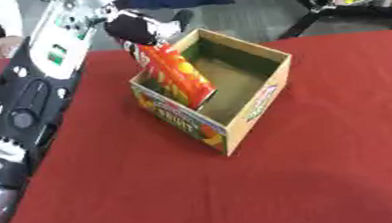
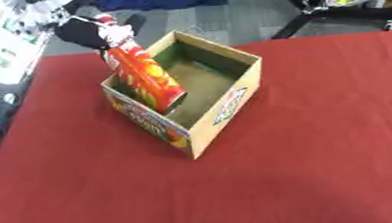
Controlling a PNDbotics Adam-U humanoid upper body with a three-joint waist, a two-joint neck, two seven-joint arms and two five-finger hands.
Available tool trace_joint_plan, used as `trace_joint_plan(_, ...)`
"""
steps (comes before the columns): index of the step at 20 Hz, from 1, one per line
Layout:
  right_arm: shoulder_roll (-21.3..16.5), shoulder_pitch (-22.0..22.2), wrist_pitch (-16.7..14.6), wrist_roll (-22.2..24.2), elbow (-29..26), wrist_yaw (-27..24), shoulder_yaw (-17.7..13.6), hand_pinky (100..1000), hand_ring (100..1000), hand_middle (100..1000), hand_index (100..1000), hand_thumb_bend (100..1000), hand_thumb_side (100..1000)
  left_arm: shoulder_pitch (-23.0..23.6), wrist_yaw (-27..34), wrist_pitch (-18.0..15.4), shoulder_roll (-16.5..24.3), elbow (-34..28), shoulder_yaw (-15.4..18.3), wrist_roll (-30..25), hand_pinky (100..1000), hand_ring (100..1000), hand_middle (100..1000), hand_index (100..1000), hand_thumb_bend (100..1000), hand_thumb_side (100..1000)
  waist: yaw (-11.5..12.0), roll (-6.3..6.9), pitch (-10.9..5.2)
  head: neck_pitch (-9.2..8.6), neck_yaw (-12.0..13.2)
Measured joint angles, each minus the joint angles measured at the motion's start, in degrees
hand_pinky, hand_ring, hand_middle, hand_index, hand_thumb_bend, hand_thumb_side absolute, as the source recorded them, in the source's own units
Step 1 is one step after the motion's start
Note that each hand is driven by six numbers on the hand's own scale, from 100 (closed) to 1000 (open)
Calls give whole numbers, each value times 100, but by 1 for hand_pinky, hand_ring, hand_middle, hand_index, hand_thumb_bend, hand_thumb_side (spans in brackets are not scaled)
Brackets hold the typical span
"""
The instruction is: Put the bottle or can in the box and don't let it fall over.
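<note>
Box on the table, can leaning into it from the left

The box [image 1: 234, 111] sat on the table [image 1: 327, 173], left of the middle and turned corner-on. The can [image 1: 177, 75] tilted over the box's left wall, its lower end inside, its upper end in the left hand [image 1: 136, 27], which curled round it behind and left of the box.

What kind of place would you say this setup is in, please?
Probably a lab or workshop rather than a home: a table under a red cloth, a black stand's legs on grey floor beyond it, and the robot's left hand lowering a can into a cardboard box.
</note>
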Motion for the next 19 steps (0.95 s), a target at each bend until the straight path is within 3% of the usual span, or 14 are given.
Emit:
trace_joint_plan(9,0,4,12,-12,0,6,13,692,587,696,954,100,524,0,360,44,0,-3,0,-44,898,986,969,945,100,487,14,0,-3,4,0)
trace_joint_plan(12,-1,10,9,-15,0,0,14,693,588,697,953,100,524,2,630,130,1,-74,0,-130,823,966,946,935,100,492,49,0,-14,13,-2)
trace_joint_plan(14,-5,45,-2,-25,0,-12,14,692,590,698,952,100,524,20,951,199,15,-227,-13,-199,751,946,926,925,100,549,91,1,-53,41,-17)
trace_joint_plan(16,-24,86,-28,-46,0,-59,14,693,591,698,951,100,524,100,1457,306,116,-491,-25,-306,673,915,899,913,100,537,155,11,-128,86,-68)
trace_joint_plan(19,-110,151,-74,-90,0,-154,13,695,594,700,948,100,524,338,2483,541,518,-1111,-28,-541,647,904,885,905,100,541,260,38,-239,162,-197)
